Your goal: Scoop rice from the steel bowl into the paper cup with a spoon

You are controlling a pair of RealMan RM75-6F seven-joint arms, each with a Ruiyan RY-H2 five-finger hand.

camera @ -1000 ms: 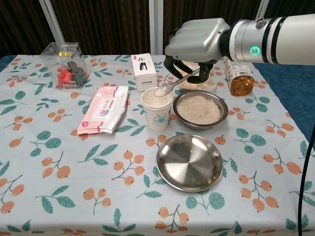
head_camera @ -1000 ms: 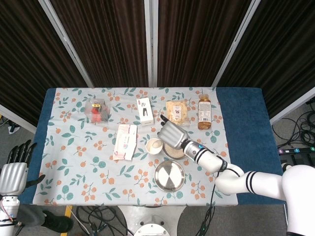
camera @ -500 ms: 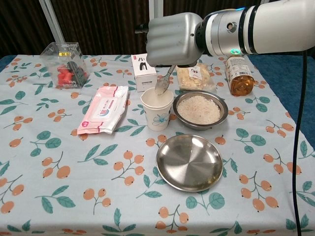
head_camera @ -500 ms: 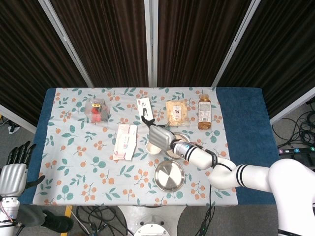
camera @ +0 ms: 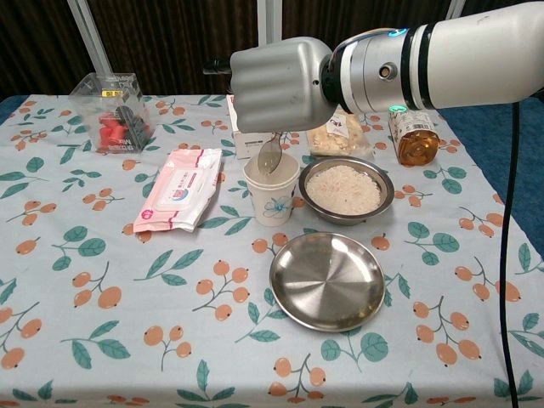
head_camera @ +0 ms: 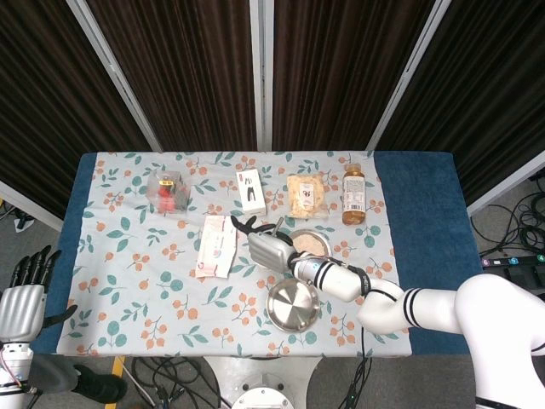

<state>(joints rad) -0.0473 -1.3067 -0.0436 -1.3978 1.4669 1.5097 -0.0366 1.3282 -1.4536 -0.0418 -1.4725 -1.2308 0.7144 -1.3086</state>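
Observation:
My right hand [camera: 280, 83] hangs over the paper cup [camera: 272, 201] and grips a metal spoon [camera: 270, 158]. The spoon points steeply down, its bowl at the cup's mouth. The steel bowl [camera: 344, 190] of white rice stands just right of the cup. In the head view the right hand [head_camera: 271, 249] covers the cup, and the steel bowl [head_camera: 312, 242] shows beside it. My left hand [head_camera: 19, 300] is off the table at the lower left, holding nothing, fingers apart.
An empty steel plate [camera: 327, 280] lies in front of the bowl. A pink wipes pack [camera: 178, 189] lies left of the cup. Behind stand a clear box [camera: 112, 112] with red contents, a white carton [camera: 240, 140], a snack bag [camera: 340, 129] and a brown bottle [camera: 412, 132].
My right hand has swung left from above the steel bowl to above the cup. The spoon has tipped from nearly level to steeply downward at the cup's mouth. The left hand has barely moved.

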